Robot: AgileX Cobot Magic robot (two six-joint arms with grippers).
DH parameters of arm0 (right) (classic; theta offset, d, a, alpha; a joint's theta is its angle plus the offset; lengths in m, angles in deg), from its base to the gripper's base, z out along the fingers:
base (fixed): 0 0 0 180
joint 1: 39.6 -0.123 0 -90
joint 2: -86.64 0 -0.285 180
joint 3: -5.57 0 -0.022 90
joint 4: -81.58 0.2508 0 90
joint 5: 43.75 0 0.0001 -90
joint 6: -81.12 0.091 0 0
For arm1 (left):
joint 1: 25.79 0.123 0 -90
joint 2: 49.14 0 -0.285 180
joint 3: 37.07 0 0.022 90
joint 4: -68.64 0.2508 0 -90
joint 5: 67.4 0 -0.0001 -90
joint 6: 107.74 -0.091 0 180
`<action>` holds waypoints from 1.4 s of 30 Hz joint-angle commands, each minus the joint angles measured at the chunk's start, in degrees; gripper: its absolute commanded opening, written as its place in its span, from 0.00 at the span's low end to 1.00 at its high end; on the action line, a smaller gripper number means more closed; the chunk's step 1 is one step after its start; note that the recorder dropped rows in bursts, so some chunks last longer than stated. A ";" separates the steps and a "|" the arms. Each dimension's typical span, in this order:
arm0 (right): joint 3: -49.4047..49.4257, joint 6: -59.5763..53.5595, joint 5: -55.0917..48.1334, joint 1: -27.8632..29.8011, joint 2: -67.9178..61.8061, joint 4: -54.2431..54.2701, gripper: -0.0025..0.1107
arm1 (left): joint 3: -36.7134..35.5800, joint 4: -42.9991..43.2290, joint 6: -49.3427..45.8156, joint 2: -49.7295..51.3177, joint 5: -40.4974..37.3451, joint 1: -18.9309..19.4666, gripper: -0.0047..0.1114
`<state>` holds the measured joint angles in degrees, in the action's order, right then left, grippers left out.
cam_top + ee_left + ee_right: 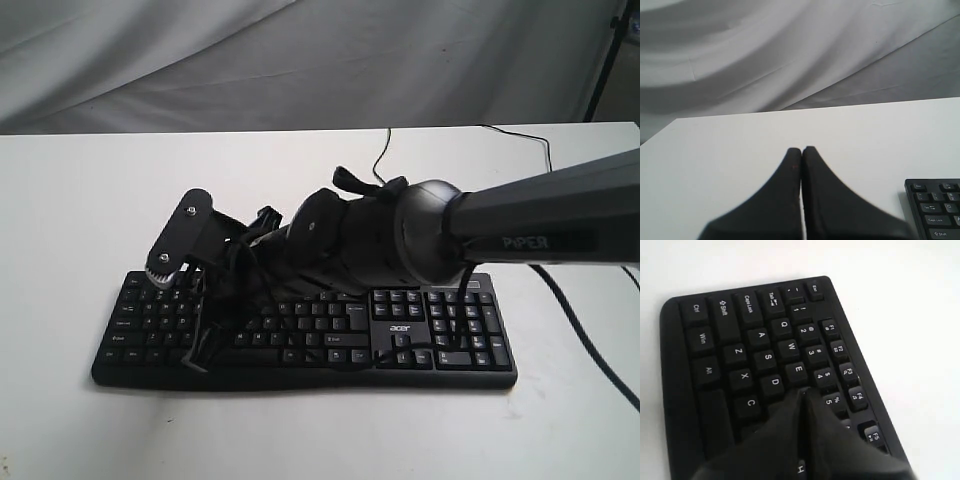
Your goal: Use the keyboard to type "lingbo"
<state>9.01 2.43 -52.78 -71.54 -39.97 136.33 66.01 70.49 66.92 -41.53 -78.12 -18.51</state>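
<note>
The black keyboard (398, 327) with white legends lies across the white table (80, 200). My right arm reaches over it from the right. The right gripper (804, 391) is shut with nothing in it, its tips just above the keys between E, D and 5, in the keyboard's left half (740, 340). In the exterior view those fingers (203, 328) hang over the left letter keys. My left gripper (801, 149) is also shut and holds nothing. It hovers over bare table, with the Esc corner of the keyboard (935, 205) off to one side. I cannot see it in the exterior view.
The keyboard's thin black cable (380, 150) runs toward the table's far edge. Another black cable (590, 340) trails off the right side. Grey cloth (300, 60) hangs behind the table, and a dark stand leg (605, 60) is at the back right.
</note>
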 commanded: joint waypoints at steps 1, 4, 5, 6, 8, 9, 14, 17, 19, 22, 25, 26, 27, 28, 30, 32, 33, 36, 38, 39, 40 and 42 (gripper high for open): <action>2.10 0.02 -0.47 0.03 2.46 -0.87 0.02 | -0.29 -0.03 0.16 0.18 0.36 -0.22 0.05; 5.33 0.02 0.01 0.03 4.59 -0.76 0.02 | -0.29 -0.03 0.16 0.18 0.36 -0.22 0.05; 6.28 0.02 0.32 0.03 5.26 -0.47 0.02 | -0.29 -0.03 0.16 0.18 0.36 -0.22 0.05; 7.00 0.02 0.71 0.03 5.60 -0.47 0.02 | -0.29 -0.03 0.16 0.18 0.36 -0.22 0.05; 8.02 0.02 1.06 0.03 5.92 -0.35 0.02 | -0.29 -0.03 0.16 0.18 0.36 -0.22 0.05; 8.12 0.02 0.94 0.03 5.81 -0.16 0.02 | -0.29 -0.03 0.16 0.18 0.36 -0.22 0.05; 7.91 0.02 2.02 -0.64 3.98 -0.05 0.02 | -0.29 -0.03 0.16 0.18 0.36 -0.22 0.05; 7.65 0.02 2.01 -0.78 2.91 0.11 0.02 | -0.29 -0.03 0.16 0.18 0.36 -0.22 0.05; 7.37 -0.35 2.28 -1.18 2.38 0.85 0.02 | -0.29 -0.03 0.16 0.18 0.36 -0.22 0.05; 6.60 -0.48 2.18 -1.54 1.65 0.83 0.02 | -0.29 -0.03 0.16 0.18 0.36 -0.22 0.05; 4.80 -0.48 2.08 -1.85 0.97 0.83 0.02 | -0.29 -0.03 0.16 0.18 0.36 -0.22 0.05; 4.35 -0.48 1.89 -1.85 0.70 0.83 0.02 | -0.29 -0.03 0.16 0.18 0.36 -0.22 0.05; 4.00 -0.48 1.67 -1.85 0.59 0.83 0.02 | -0.29 -0.03 0.16 0.18 0.36 -0.22 0.05; 4.00 -0.48 1.68 -1.85 0.46 0.83 0.02 | -0.29 -0.03 0.16 0.18 0.36 -0.22 0.05; 4.00 -0.48 1.53 -1.85 0.45 0.83 0.02 | -0.29 -0.03 0.16 0.18 0.36 -0.22 0.05; 4.00 -0.48 1.42 -1.85 0.45 0.83 0.02 | -0.29 -0.03 0.16 0.18 0.36 -0.22 0.05; 4.00 -0.48 1.42 -1.85 0.45 0.83 0.02 | -0.29 -0.03 0.16 0.18 0.36 -0.22 0.05; 4.00 -0.48 1.42 -1.85 0.34 0.83 0.02 | -0.29 -0.03 0.16 0.18 0.36 -0.22 0.05; 4.00 -0.48 1.42 -1.70 -0.07 0.83 0.02 | -0.29 -0.03 0.16 0.18 0.36 -0.22 0.05; 4.00 -0.48 1.27 -1.70 -0.41 0.99 0.02 | -0.29 -0.03 0.16 0.18 0.36 -0.22 0.05; 4.00 -0.48 1.18 -1.70 -0.81 1.13 0.02 | -0.29 -0.03 0.16 0.18 0.36 -0.22 0.05; 4.00 -0.48 1.05 -1.60 -1.05 1.27 0.02 | -0.29 -0.03 0.16 0.18 0.36 -0.22 0.05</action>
<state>13.16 2.43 -51.18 -73.24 -40.63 137.13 66.01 70.49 66.92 -41.53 -78.12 -18.51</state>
